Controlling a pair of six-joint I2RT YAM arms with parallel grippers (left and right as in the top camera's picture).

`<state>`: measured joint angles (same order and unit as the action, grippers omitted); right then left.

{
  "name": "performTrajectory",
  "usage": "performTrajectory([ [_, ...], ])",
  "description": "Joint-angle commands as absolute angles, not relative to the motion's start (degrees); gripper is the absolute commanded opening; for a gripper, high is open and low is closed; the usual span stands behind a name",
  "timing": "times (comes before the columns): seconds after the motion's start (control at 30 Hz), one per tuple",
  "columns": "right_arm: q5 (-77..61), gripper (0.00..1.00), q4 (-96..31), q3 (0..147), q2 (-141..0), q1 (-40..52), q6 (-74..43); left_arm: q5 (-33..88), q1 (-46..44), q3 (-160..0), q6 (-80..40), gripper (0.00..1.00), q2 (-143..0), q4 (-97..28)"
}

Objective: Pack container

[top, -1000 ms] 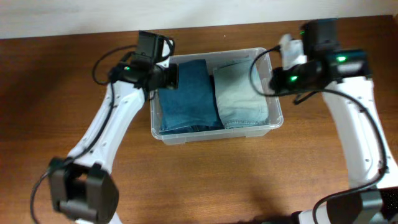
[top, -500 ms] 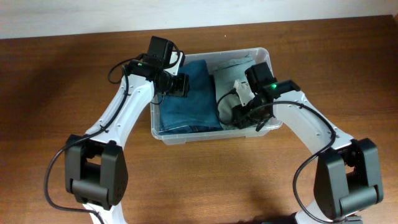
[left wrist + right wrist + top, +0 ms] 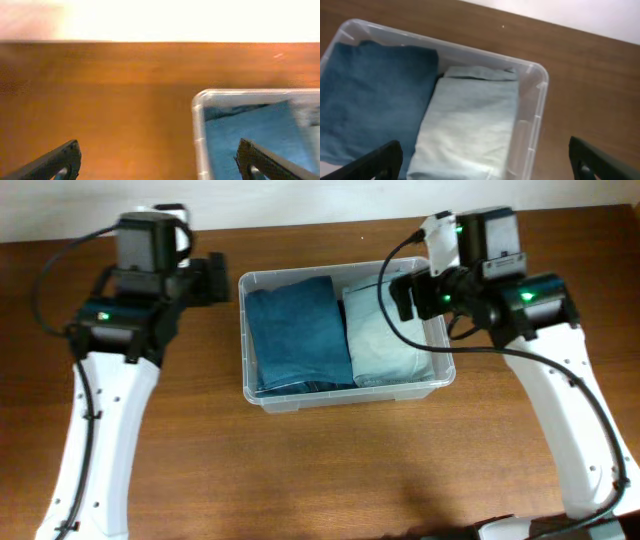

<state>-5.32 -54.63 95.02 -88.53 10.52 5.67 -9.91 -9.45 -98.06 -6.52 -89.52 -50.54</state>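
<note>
The clear plastic container point(image 3: 340, 401) stands mid-table with two folded garments side by side in it: dark blue denim point(image 3: 298, 330) on the left, pale blue-green denim point(image 3: 382, 330) on the right. My left gripper point(image 3: 217, 280) hovers open outside the bin's back left corner. In the left wrist view the left gripper point(image 3: 160, 162) spans the container rim point(image 3: 199, 130), and the dark denim point(image 3: 250, 130) shows inside. My right gripper point(image 3: 407, 295) hangs open above the bin's right side. In the right wrist view the right gripper point(image 3: 485, 162) is empty over the pale denim point(image 3: 470, 120) and the rim point(image 3: 541, 80).
Brown wooden tabletop point(image 3: 330, 470) surrounds the bin on all sides. A pale wall runs along the table's far edge point(image 3: 320, 200). Both arms' white links reach in from the front left and front right.
Both grippers have opened and lifted out of the container. The left one moved left to the bin's outer back corner; the right one rose back toward the right rim.
</note>
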Motion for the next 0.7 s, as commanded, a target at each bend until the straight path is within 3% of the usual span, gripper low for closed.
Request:
performTrajectory([
  [0.0, -4.16, 0.98, -56.88, 95.0, -88.86, 10.41, 7.68, -12.38, -7.64, -97.73, -4.69, 0.99, -90.17, -55.79],
  [0.17, -0.34, 0.98, -58.04, 91.2, -80.12, 10.41, 1.98, -10.74, -7.22, -94.74, -7.42, 1.0, -80.36, -60.36],
  [0.4, 1.78, 0.98, -45.54, 63.07, -50.11, 10.52, 0.32, -10.57, -7.22, -68.93, -9.61, 0.99, -49.56, -51.22],
  [0.53, 9.76, 0.98, -44.25, 49.43, -29.21, 10.5, -2.63, -8.93, -7.22, -52.69, -9.78, 0.99, -31.64, -43.53],
  [0.67, 9.72, 0.99, -45.08, 43.79, -18.26, 10.52, -2.63, -8.95, -7.22, -47.7, -9.78, 0.99, -22.59, -50.22],
])
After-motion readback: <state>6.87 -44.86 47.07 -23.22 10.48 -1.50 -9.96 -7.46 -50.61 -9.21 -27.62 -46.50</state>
